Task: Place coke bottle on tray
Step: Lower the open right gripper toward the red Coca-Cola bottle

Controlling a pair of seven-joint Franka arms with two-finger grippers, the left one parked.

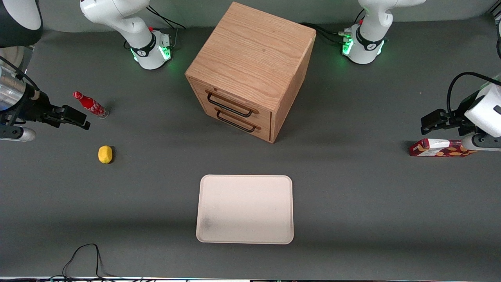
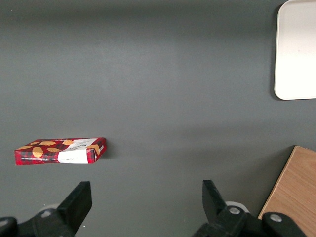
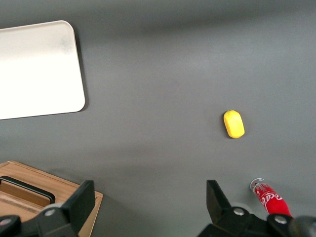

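Note:
The coke bottle [image 1: 90,105] is small and red with white script and a clear base. It rests on the grey table toward the working arm's end; I cannot tell whether it stands or lies. It also shows in the right wrist view [image 3: 270,198]. My right gripper [image 1: 83,120] hovers open and empty much higher than the bottle, slightly nearer the front camera; its jaws stand wide apart in the right wrist view [image 3: 149,202]. The cream tray [image 1: 245,208] lies flat and bare near the table's front edge, well away from the bottle, and shows in the right wrist view [image 3: 37,69] too.
A yellow lemon [image 1: 105,154] lies between the bottle and the front edge. A wooden drawer cabinet [image 1: 250,66] stands mid-table, farther from the camera than the tray. A red-and-orange carton [image 1: 438,148] lies toward the parked arm's end.

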